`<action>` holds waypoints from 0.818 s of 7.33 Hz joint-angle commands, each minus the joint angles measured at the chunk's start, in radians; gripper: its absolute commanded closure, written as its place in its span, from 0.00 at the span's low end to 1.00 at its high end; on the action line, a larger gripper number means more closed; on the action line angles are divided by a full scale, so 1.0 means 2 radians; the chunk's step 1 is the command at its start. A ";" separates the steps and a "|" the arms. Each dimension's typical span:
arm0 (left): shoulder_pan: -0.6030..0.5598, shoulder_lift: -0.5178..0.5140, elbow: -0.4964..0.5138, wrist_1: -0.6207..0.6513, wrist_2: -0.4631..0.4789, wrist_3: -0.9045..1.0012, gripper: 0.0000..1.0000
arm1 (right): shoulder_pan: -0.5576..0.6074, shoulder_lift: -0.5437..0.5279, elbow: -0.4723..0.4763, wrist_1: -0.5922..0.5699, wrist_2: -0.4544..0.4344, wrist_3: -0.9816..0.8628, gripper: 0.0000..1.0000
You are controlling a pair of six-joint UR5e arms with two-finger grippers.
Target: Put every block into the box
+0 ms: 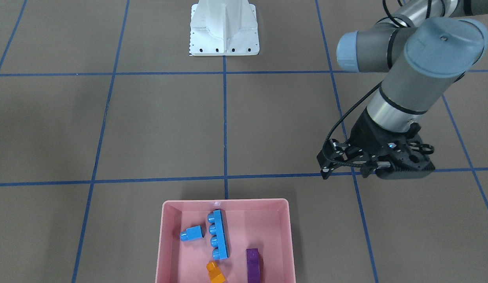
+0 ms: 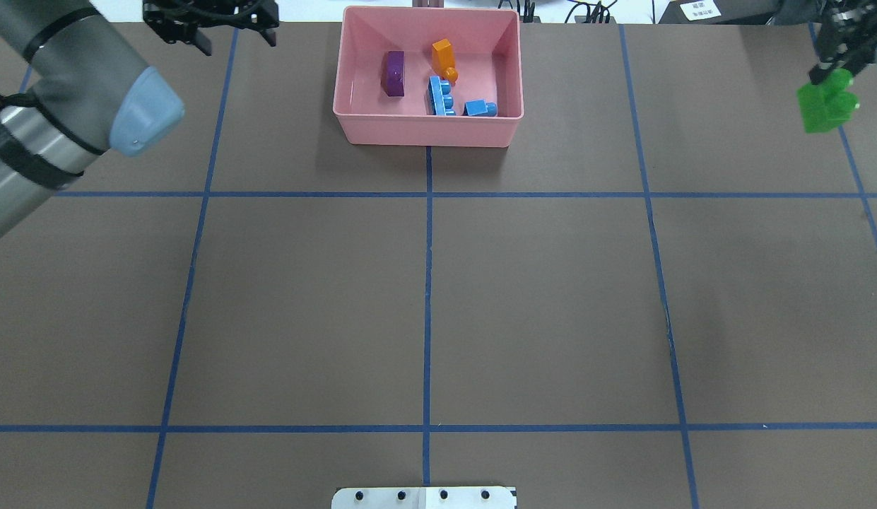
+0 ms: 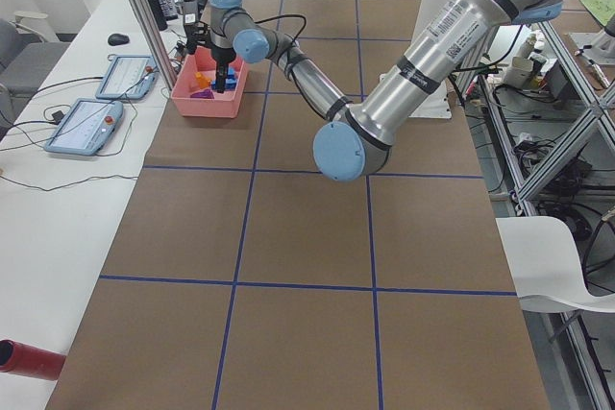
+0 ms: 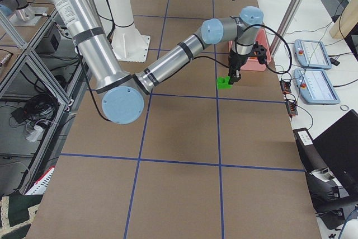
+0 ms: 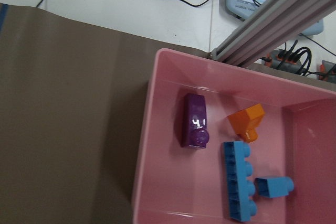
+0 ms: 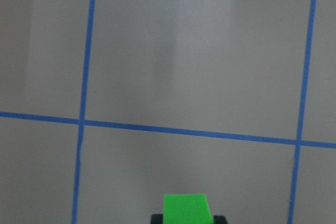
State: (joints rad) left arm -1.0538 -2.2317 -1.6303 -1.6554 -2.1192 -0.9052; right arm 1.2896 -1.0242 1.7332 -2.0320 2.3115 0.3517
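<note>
Clenched on the green block (image 2: 825, 107) above the table's (image 2: 438, 297) far right edge, the right claw (image 2: 828, 71) has the pink box (image 2: 427, 134) well apart to its left, while the left claw (image 2: 237, 37), released and empty, hovers near the box's left side.

surface: brown table (image 2: 304, 297), blue tape grid (image 2: 427, 283) | on it: pink box (image 2: 427, 133), far centre | white robot base (image 1: 224, 29), near edge

Glossy plastic purple brick (image 5: 194, 120) — matt tabletop (image 5: 68, 103)
</note>
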 commanded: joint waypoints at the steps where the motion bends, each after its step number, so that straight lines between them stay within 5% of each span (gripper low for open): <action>1: -0.026 0.102 -0.074 0.014 0.001 0.083 0.00 | -0.063 0.113 -0.088 0.049 -0.004 0.130 1.00; 3: -0.044 0.196 -0.108 0.012 0.014 0.183 0.00 | -0.106 0.160 -0.183 0.195 -0.026 0.239 1.00; 6: -0.047 0.267 -0.127 0.008 0.057 0.262 0.00 | -0.156 0.246 -0.332 0.333 -0.103 0.339 1.00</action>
State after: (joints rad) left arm -1.1448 -1.7484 -1.8747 -1.6374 -2.0244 -0.4412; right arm 1.0116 -0.5870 1.1802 -1.4776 2.1542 0.9651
